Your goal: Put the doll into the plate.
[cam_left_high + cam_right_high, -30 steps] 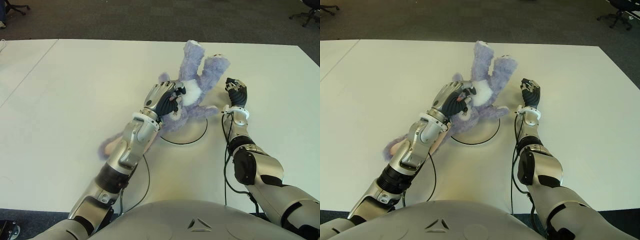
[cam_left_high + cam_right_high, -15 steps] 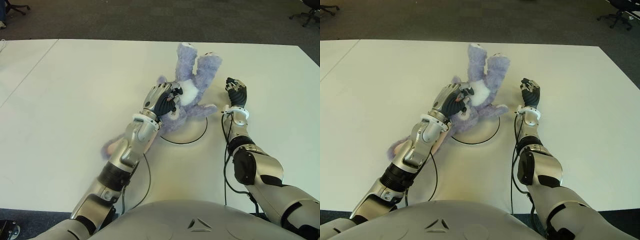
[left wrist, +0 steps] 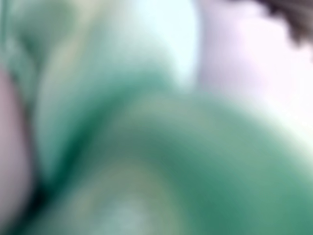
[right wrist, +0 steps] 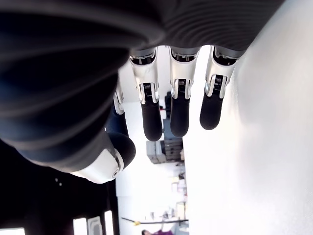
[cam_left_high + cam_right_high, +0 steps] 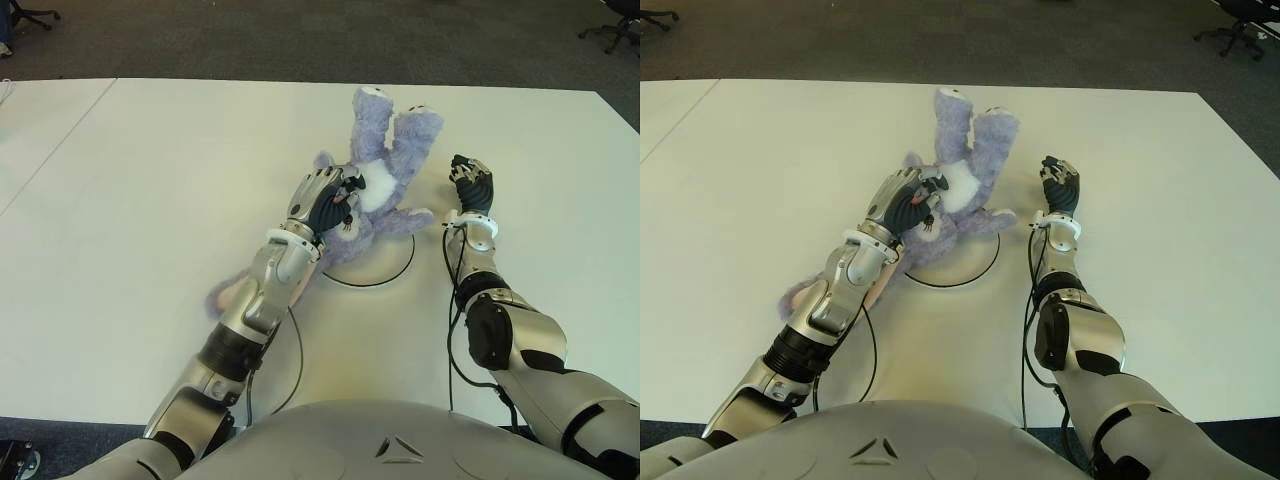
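Purple plush: the doll (image 5: 385, 165) was held in the left robot hand (image 5: 322, 200), whose fingers were curled around its midsection. The toy was upside down as seen from the head camera, its two legs pointing away from the robot toward the far edge of the surface (image 5: 150, 180), its pale belly patch just beside the fingers. One limb stretched out toward the right, over the far right rim of the plate (image 5: 390, 262). A further lavender-and-pink part of the doll showed low beside the left forearm, close to the surface.

The plate was a white disc with a dark rim, lying flat on the white surface near the middle, just right of the left wrist and under the doll's head and one arm. The doll overlapped the plate's far edge; whether it touched the plate could not be told.

The left wrist view was filled by a blur at close range, with no detail readable.

The right robot hand (image 5: 472, 185) showed just right of the plate and doll, apart from both. In its own wrist view the fingers (image 4: 179, 105) hung loosely extended and held nothing.

A black cable (image 5: 290, 350) trailed along the surface beside the left arm.
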Available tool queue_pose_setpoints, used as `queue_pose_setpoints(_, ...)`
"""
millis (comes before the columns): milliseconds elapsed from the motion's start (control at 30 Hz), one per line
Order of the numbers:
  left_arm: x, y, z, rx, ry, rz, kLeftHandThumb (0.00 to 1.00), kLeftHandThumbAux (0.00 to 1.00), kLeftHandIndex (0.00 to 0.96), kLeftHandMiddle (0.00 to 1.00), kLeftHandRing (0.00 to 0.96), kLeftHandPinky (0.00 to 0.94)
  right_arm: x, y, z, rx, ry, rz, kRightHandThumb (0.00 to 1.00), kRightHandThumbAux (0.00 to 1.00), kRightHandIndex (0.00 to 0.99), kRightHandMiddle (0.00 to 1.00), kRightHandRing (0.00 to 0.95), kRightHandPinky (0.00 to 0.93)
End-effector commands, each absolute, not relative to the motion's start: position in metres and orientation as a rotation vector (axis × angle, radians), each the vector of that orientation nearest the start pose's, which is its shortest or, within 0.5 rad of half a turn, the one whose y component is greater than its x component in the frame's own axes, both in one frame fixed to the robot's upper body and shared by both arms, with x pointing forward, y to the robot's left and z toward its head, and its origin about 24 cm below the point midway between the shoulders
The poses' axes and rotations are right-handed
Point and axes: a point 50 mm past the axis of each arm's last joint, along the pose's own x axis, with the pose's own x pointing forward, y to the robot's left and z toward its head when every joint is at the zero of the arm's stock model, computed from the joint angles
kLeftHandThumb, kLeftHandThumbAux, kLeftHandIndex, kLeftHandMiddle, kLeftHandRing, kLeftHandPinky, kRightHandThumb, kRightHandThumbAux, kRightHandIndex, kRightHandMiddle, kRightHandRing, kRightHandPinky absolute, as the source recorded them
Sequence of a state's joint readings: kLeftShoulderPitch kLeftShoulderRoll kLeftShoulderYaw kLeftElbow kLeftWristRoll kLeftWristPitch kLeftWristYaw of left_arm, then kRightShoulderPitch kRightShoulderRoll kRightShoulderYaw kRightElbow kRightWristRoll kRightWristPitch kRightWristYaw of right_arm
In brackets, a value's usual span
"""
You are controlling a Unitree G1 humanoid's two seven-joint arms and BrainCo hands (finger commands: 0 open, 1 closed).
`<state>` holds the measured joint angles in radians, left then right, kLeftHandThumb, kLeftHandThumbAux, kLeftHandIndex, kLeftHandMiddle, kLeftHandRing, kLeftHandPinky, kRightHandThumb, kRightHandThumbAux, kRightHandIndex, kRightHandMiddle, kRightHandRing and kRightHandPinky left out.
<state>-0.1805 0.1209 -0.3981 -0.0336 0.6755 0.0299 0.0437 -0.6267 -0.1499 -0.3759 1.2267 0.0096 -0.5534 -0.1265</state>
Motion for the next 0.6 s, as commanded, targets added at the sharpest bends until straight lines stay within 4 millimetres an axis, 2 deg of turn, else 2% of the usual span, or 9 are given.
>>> queue_pose_setpoints(33,0.2636,0.0753,0.0570,0.783,-0.186,-0.308,0.745,0.692,0.440,0.882,0.854,0.830,0.2419,-0.1909,-0.0953,0.140,0.518,-0.370,0.692,0.732,0.414,0.238,0.210,0.218)
queue_pose_setpoints(133,0.2630,0.0756,0.0564,0.764,-0.183,-0.311,0.748,0.692,0.441,0.854,0.839,0.816,0.2418,-0.1908,-0.0955,0.137,0.521,-0.371,0.692,0.733,0.414,0.243,0.212,0.217)
queue_pose_setpoints(600,0.2627,0.0773,0.0531,0.766,-0.188,-0.328,0.748,0.691,0.441,0.862,0.840,0.822,0.2416,-0.1901,-0.0958,0.135,0.525,-0.374,0.694,0.732,0.415,0.250,0.215,0.221)
